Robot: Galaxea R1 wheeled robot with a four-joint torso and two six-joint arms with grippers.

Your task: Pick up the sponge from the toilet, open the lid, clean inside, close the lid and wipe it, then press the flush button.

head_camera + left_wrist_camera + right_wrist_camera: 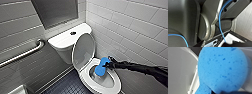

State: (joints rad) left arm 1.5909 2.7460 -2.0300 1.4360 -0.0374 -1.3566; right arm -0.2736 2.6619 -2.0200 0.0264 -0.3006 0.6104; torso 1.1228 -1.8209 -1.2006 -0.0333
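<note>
**Reader:** Head view: what is item (a)?

**Robot:** (a) My right gripper (108, 64), at the end of my dark arm, which reaches in from the right. Its fingers are clamped on the narrow waist of the sponge (101, 68).

**Reader:** And where is the sponge?

**Robot:** (b) It stands tilted over the toilet (65, 47), with its lower lobe down inside the bowl, within the ring of the seat (86, 78). In my right wrist view the sponge (223, 68) shows bright blue and pitted with small pores.

**Reader:** The lid?

**Robot:** (c) The lid (83, 51) is raised and stands nearly upright in front of the tank. (d) The flush button (73, 33) is a dark spot in the middle of the tank's flat top, well apart from my gripper.

**Reader:** The surroundings?

**Robot:** (e) A metal grab bar (25, 53) on the left wall; (f) white wall tiles (135, 30) on the right; (g) dark floor (67, 86) beside the bowl.

**Reader:** Your left gripper?

**Robot:** I cannot tell its state. My left wrist view shows dark parts of my own body and a blue cable (220, 25).
</note>
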